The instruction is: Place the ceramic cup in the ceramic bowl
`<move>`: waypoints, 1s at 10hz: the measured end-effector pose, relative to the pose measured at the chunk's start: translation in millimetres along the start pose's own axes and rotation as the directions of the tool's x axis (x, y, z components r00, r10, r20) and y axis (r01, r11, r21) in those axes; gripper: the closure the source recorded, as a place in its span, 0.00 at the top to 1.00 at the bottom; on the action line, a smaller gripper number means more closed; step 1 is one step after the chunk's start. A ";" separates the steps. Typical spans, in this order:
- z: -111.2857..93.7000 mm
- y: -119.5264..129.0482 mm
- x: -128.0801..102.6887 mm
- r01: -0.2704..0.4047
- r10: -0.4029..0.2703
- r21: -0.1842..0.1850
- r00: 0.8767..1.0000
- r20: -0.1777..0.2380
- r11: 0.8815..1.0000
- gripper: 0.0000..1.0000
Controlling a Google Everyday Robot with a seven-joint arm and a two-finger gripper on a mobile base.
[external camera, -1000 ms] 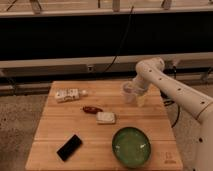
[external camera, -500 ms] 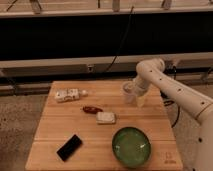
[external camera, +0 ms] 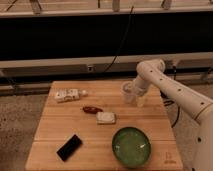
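The small white ceramic cup (external camera: 128,92) stands at the back right of the wooden table (external camera: 60,125). My gripper (external camera: 134,94) is right at the cup, with the white arm reaching in from the right. The green glazed ceramic bowl (external camera: 131,146) sits at the front right of the table, well in front of the cup and the gripper.
A flat white block (external camera: 106,118) lies mid-table with a small red-brown object (external camera: 92,109) just behind it. A white-labelled bottle (external camera: 67,95) lies at the back left. A black flat device (external camera: 69,147) lies at the front left. A dark rail and cables run behind the table.
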 end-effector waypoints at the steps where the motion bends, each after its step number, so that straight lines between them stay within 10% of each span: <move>1: 1.4 0.4 -0.2 0.004 -0.004 -0.001 1.000 0.005 1.000 0.77; 6: 5.3 1.5 -1.9 0.021 -0.021 -0.005 0.999 0.025 1.000 0.77; 10: 10.2 2.4 -3.6 0.037 -0.037 -0.008 0.999 0.039 0.999 0.44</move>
